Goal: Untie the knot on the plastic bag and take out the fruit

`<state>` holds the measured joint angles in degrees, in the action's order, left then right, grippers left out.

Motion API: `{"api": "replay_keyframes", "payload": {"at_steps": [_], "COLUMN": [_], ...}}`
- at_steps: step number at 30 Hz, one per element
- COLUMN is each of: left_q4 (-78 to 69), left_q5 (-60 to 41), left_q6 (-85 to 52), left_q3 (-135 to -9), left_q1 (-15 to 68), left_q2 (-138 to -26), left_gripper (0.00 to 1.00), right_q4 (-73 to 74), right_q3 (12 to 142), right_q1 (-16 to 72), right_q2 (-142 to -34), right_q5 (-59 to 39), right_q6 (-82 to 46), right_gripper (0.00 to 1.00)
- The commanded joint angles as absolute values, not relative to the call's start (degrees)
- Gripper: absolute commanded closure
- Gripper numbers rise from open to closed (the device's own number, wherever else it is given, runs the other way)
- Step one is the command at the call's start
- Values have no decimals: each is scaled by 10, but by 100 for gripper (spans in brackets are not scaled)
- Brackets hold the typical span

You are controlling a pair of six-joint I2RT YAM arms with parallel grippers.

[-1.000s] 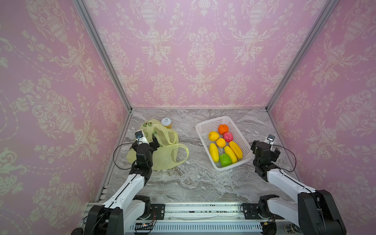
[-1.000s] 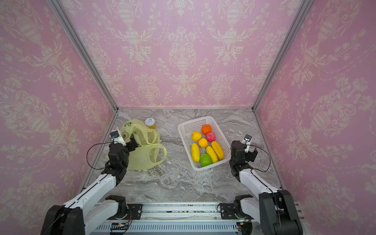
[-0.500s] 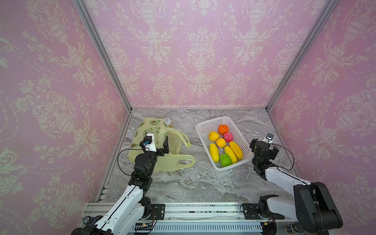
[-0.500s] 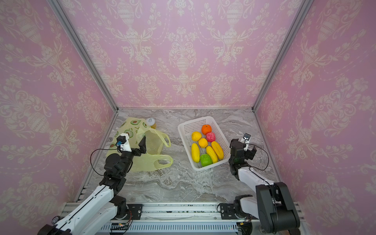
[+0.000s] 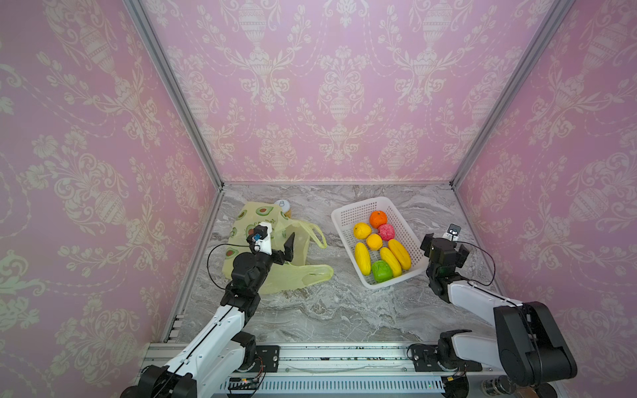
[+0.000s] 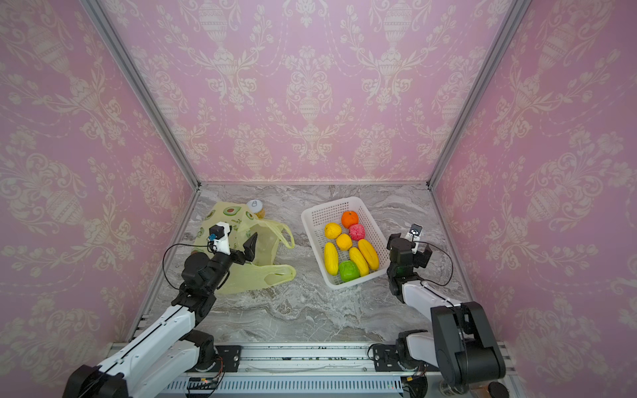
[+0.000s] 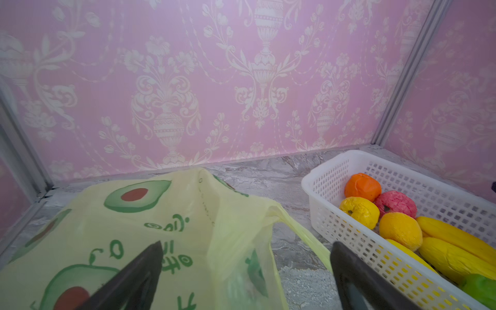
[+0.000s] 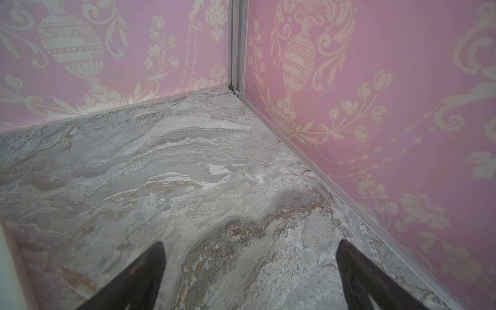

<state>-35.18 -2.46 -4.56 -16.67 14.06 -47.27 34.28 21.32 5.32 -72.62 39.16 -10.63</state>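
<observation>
Left wrist, left claw (image 7: 247, 243) opened, bag (image 7: 188, 204) flattened

Long yellow fruit (image 5: 362, 258): three
Round yellow fruit (image 5: 362, 230): two
Orange (image 5: 377, 219): one
Pink fruit (image 5: 386, 232): one
Green fruit (image 5: 381, 271): one
Basket (image 5: 355, 213): one
Bag (image 5: 296, 275): one
Jar (image 5: 282, 204): one

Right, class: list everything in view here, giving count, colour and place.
table: one, grey marble
plastic bag: one, yellow-green with avocado prints, slack on the table's left side
jar: one, white lid, behind the bag
basket: one, white, right of centre
fruit: eight, in the basket; three long yellow, two round yellow-orange, one orange, one pink, one green
left tool: one, black, open, above the bag
right tool: one, black, open, right of the basket
</observation>
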Motion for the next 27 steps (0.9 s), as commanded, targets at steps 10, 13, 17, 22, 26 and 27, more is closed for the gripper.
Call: {"api": "replay_keyframes", "payload": {"at_steps": [10, 13, 17, 22, 26, 27], "left_q4": [-258, -247, -209, -199, -185, -206], "left_q5": [404, 374, 387, 341, 304, 281], "left_q6": [-142, -155, -158, -161, -169, -168], "left_q3": [-96, -137, -211, -261, -300, -296], "left_q1": [26, -6, -21, -33, -37, -37], "left_q2": [-329, -460, -634, -762, -826, -831], "left_gripper": [1, 1, 1, 1, 1, 0], "right_q4": [391, 403, 403, 393, 392, 391], "right_q3": [198, 190, 190, 201, 208, 208], "right_q1": [49, 49, 49, 49, 49, 49], "right_q2": [-748, -742, -744, -751, -760, -761], "right_q5": [378, 377, 372, 360, 332, 332], "right_q6": [-86, -84, -83, -79, -81, -83], "right_gripper": [0, 0, 0, 0, 0, 0]}}
